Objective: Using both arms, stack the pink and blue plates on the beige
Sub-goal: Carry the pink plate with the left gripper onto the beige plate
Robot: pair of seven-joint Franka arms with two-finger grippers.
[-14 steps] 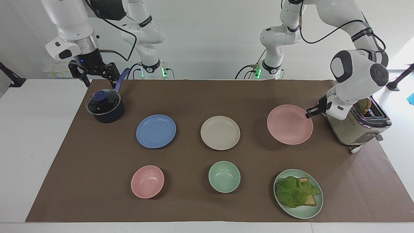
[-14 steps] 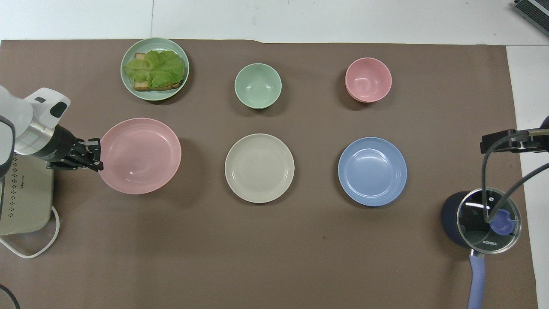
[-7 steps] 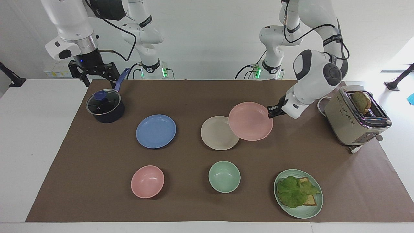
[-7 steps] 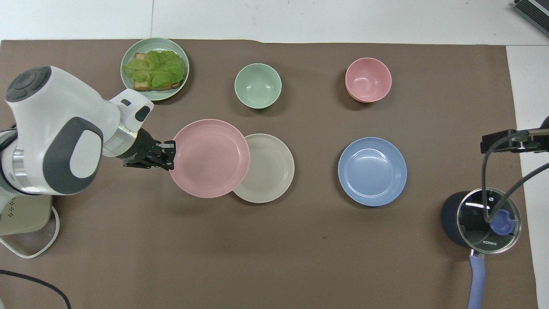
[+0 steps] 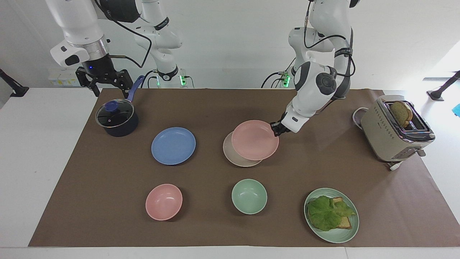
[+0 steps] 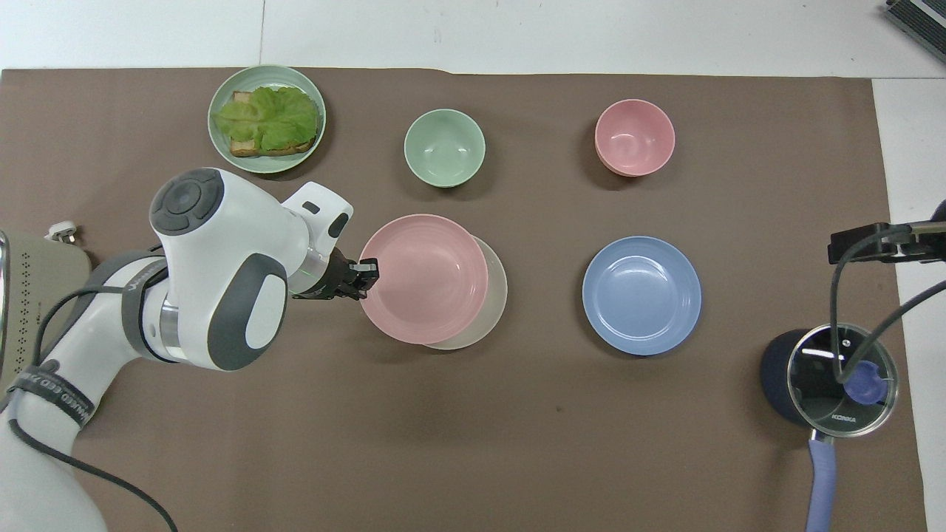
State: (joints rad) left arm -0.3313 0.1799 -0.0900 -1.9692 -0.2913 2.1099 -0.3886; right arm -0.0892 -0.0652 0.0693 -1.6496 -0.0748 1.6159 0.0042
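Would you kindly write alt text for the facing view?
The left pincer holds the pink plate by its rim over the beige plate, not yet centred. The blue plate lies beside them, and the right pincer waits open above the lidded pot.

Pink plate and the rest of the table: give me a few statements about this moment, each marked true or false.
1. The left tool grips the pink plate by its rim. True.
2. The pink plate sits centred on the beige plate. False: it overlaps it, offset toward the left arm's end.
3. The blue plate lies on the mat, untouched. True.
4. The right tool holds the pot's lid. False: it hangs open above the pot, holding nothing.
5. The toaster is empty. False: a slice stands in it.
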